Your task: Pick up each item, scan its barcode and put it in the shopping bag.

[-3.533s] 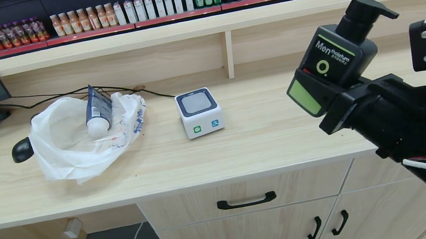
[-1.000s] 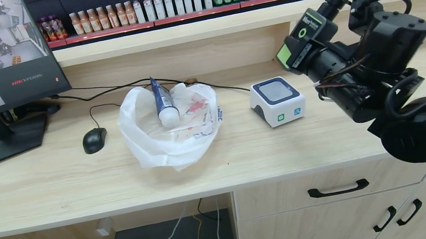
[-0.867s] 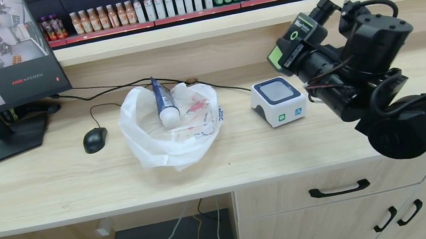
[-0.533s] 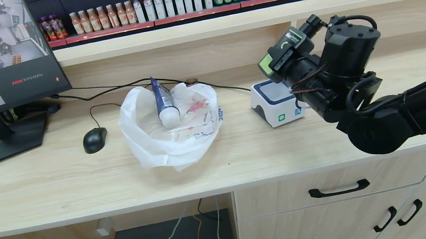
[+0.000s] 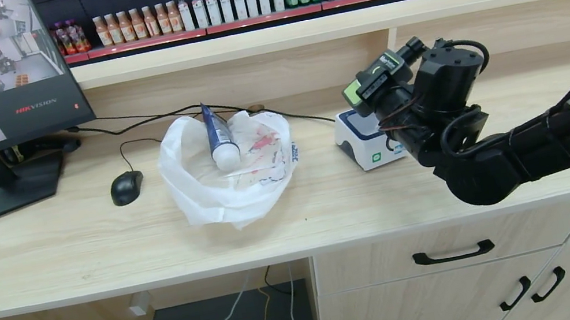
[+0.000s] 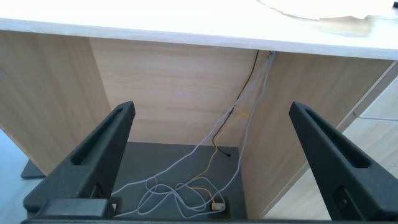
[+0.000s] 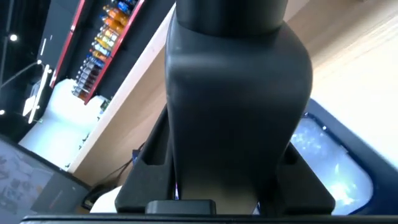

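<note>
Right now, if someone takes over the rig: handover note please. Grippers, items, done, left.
The right gripper is shut on the pump bottle, holding it tilted just above the scanner.
The left gripper is open and empty, low, below the edge of the counter.
The shopping bag lies open on the counter, left of the scanner, with the tube in it.
Done: tube bagged.
Left: scan the bottle (nothing shows whether it has registered), then bag it.
</note>
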